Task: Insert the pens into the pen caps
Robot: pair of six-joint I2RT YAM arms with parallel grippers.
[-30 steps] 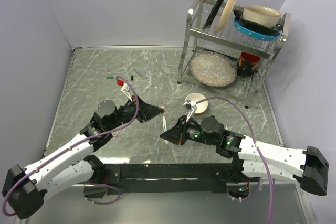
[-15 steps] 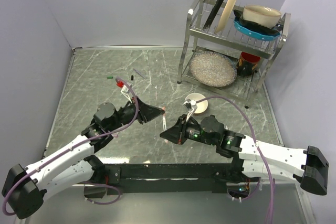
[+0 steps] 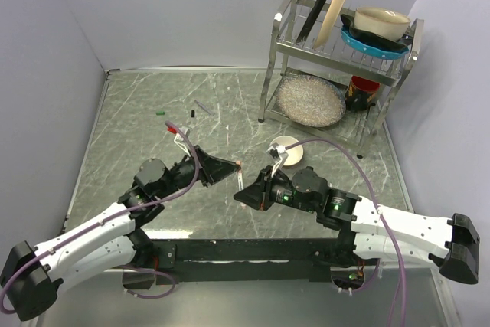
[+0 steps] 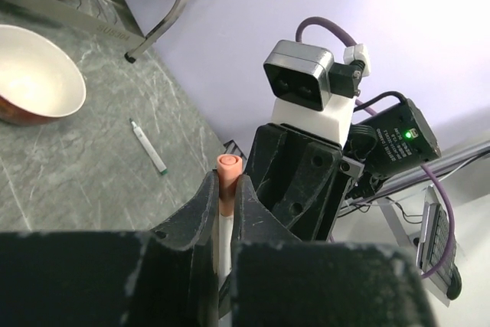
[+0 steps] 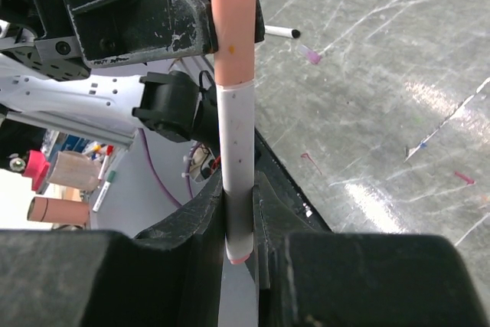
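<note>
Table [image 3: 138, 112]: both grippers met above its middle.
Left gripper [image 4: 227, 185]: nearly shut by the pink cap [image 4: 228, 165], holding nothing.
Right gripper [image 5: 239, 189]: clamped low on the pen [image 5: 236, 135], probably to push it home.
Pen: upright, held by the right gripper.
Cap: looked seated on the pen's tip.

The counter [image 3: 138, 135] looks like polished grey-green stone veined with white, glossy enough to throw glare, and the dish rack [image 3: 277, 45] at its far right is bright chromed metal wire. The pen [image 5: 236, 151] has a smooth white plastic barrel, lightly speckled, and a matt salmon-pink pen cap [image 5: 232, 21]. The left claw [image 4: 227, 185] and right claw [image 5: 239, 189] are matt black plastic, scuffed pale at the edges.
</note>
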